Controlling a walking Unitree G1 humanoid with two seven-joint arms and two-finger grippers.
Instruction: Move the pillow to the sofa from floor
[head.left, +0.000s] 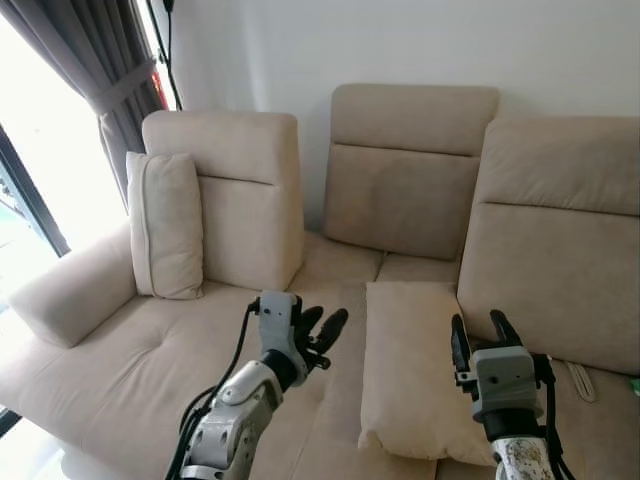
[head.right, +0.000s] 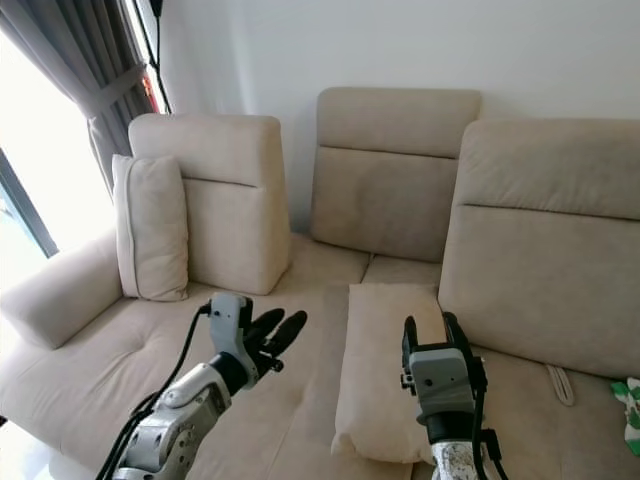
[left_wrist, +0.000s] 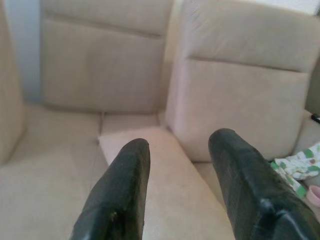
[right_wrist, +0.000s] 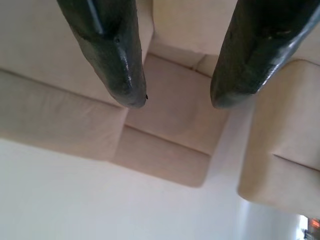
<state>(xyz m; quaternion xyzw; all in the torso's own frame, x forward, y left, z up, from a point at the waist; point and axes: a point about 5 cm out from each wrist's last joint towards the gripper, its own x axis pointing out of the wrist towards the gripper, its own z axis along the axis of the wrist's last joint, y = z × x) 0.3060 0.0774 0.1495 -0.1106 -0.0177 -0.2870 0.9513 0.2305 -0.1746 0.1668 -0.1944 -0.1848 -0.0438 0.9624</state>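
Our left tool (head.left: 322, 330) hovers over the sofa (head.left: 120, 380) seat with its fingers spread and nothing between them. Our right tool (head.left: 481, 335) is raised, fingers parted and empty, well above and short of the pillow (head.left: 405, 365), toward its right side. We see the pillow lying flat on the seat, between both tools. A second cushion (head.left: 165, 225) stands upright against the left backrest.

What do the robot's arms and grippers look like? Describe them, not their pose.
Both arms are silver metal with black cables running alongside. The left gripper has a grey boxy housing and two long, glossy black fingers with rounded tips. The right gripper has the same grey block and matching black fingers.
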